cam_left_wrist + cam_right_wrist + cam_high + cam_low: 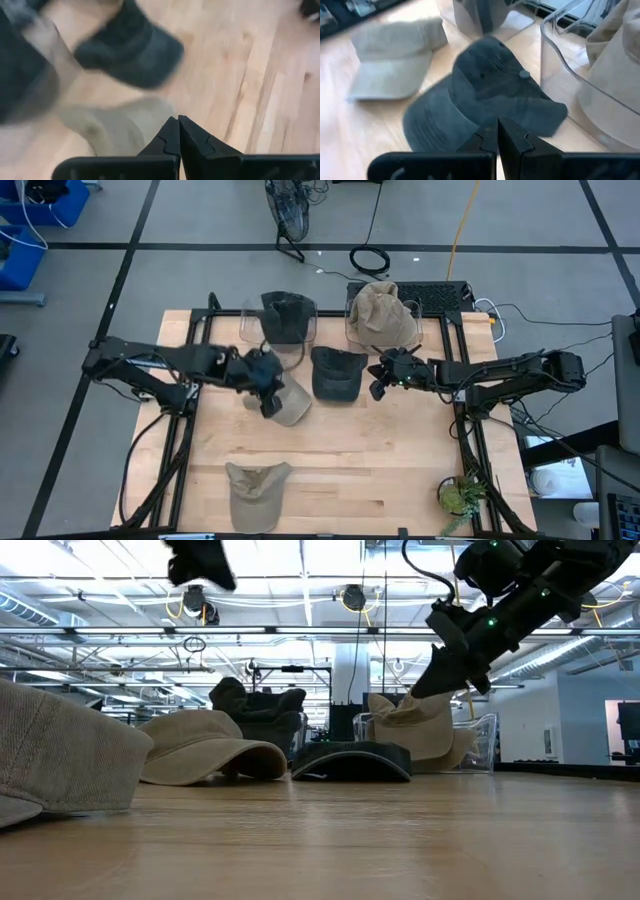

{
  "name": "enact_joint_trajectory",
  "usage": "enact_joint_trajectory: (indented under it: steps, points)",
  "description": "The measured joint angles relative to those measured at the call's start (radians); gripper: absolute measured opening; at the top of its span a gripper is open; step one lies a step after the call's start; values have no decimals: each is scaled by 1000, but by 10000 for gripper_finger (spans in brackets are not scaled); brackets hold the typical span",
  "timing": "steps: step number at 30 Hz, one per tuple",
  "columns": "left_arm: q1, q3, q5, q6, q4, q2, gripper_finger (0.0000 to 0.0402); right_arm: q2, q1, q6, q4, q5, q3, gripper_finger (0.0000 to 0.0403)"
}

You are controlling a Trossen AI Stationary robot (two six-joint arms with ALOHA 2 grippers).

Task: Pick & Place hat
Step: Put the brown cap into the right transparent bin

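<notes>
my right gripper (379,383), fingers pressed together and empty, hangs just beside the dark cap (336,374) at table centre; its brim points toward the table's front edge.

my left gripper (268,402), closed too, is over the tan cap (290,406).

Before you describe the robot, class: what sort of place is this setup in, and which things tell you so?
Probably a robotics lab or workshop in an open industrial hall. The wooden table stands on a grey floor marked with dark lines; exposed ceiling beams and pipes run overhead; cables trail on the floor behind.
</notes>
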Motion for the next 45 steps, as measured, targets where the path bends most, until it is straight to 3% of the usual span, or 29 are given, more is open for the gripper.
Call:
enact_joint_trajectory:
  steps: [5, 8, 12, 15, 17, 23, 30, 36, 45]
  points:
    - [-70, -187, 28, -85, 184, -39, 3, 0, 0, 36, 41, -29, 0, 0]
    - [-97, -302, 32, -114, 318, -98, 2, 0, 0, 44, 83, -103, 0, 0]
    - [-118, -424, 31, -169, 357, -206, 2, 0, 16, 95, 176, -208, 0, 0]
    - [-135, -491, 34, -179, 352, -303, 2, 1, 80, 107, 233, -188, 22, 0]
    - [-142, -529, 35, -173, 343, -374, 2, 27, 143, 98, 218, -104, 87, 0]
    - [-147, -572, 39, -117, 289, -557, 1, 238, 301, -6, 64, 83, 406, 0]
    - [-147, -572, 94, -66, 268, -659, 2, 500, 354, 112, -337, 70, 740, 0]
    - [-147, -573, 168, -55, 247, -658, 2, 581, 396, 289, -384, -99, 782, 14]
    - [-172, -573, 185, -71, 244, -637, 5, 730, 460, 294, -337, -128, 781, 82]
